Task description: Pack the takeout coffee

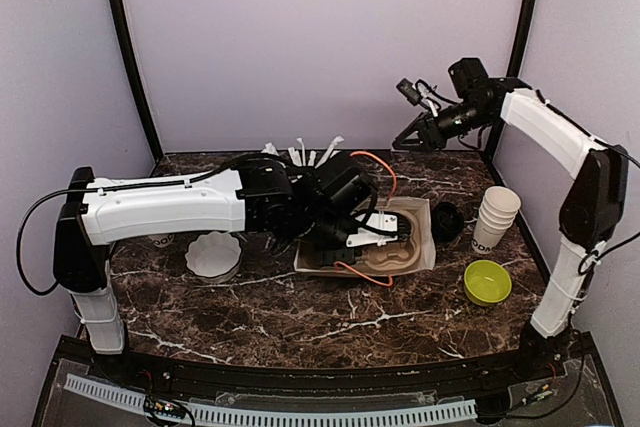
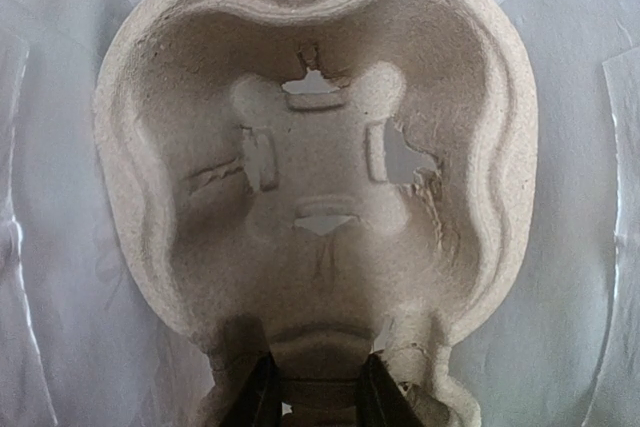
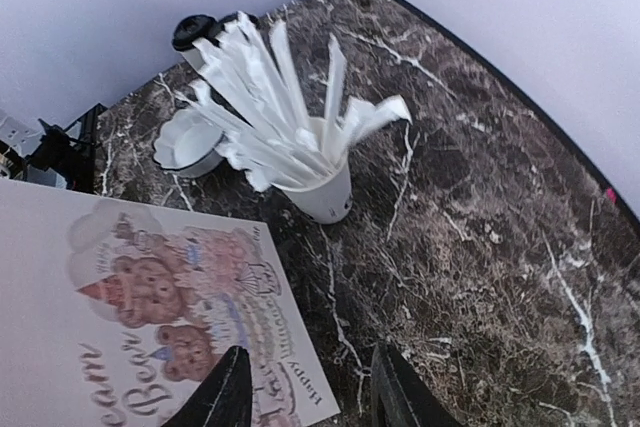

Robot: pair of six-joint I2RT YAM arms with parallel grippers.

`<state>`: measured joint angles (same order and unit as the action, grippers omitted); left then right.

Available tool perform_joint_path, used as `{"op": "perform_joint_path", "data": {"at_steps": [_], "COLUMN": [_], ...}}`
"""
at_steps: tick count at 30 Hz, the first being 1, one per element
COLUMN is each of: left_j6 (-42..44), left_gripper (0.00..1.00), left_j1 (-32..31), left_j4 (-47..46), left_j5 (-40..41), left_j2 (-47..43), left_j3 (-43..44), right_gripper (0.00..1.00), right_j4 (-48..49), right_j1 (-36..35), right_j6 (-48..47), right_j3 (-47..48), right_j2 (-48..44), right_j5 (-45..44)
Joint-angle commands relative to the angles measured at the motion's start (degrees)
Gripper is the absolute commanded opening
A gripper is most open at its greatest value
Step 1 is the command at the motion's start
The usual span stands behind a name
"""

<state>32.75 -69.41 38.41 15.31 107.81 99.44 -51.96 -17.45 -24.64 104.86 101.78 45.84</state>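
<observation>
Coffee is not packed yet: one lidded cup [image 3: 195, 32] stands beyond the straws [image 3: 280, 107], and black cup [image 1: 447, 219] lids sit just right of the carrier [image 2: 320, 162], whose wells are empty. Left jaws clench the carrier's middle bridge; right jaws hang released above the tabletop [image 1: 300, 317].

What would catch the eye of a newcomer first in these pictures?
First the left gripper, stretched to the centre and pinching the middle bridge of a moulded pulp cup carrier. Next the right gripper, raised high at the back right, open and empty, its camera looking down on a white cup of wrapped straws and a bear-printed paper.
</observation>
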Motion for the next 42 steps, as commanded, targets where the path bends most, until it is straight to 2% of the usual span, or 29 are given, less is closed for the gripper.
{"op": "perform_joint_path", "data": {"at_steps": [1, 9, 18, 28, 38, 42], "left_j6": [-0.36, -0.33, -0.08, -1.17, -7.41, -10.14], "left_gripper": [0.26, 0.26, 0.26, 0.26, 0.26, 0.26], "left_j1": [-0.29, -0.29, -0.29, -0.29, -1.41, -2.36], "left_j4": [1.14, 1.35, 2.02, 5.04, 15.96, 20.8], "left_j5": [0.31, 0.55, 0.27, -0.23, -2.52, -8.58], "left_j2": [-1.28, -1.29, -1.44, -2.52, -3.92, -4.97], "left_j3": [0.77, 0.83, 1.43, 1.84, 5.5, 5.09], "right_gripper": [0.4, 0.35, 0.34, 0.34, 0.33, 0.32], "right_j4": [6.16, 5.87, 4.44, -3.21, -15.18, -16.71], "right_j1": [0.4, -0.17, -3.98, -9.27, -15.29, -15.94], "right_j6": [4.68, 6.83, 3.67, -3.7, -14.06, -15.41], "right_j3": [-0.54, -0.15, -4.83, -5.44, -4.35, -5.52], "right_j2": [6.9, 18.38, 22.85, 26.36, 30.06, 29.97], "right_j5": [-3.51, -6.25, -7.41, -0.65, 2.93, 4.08]}}
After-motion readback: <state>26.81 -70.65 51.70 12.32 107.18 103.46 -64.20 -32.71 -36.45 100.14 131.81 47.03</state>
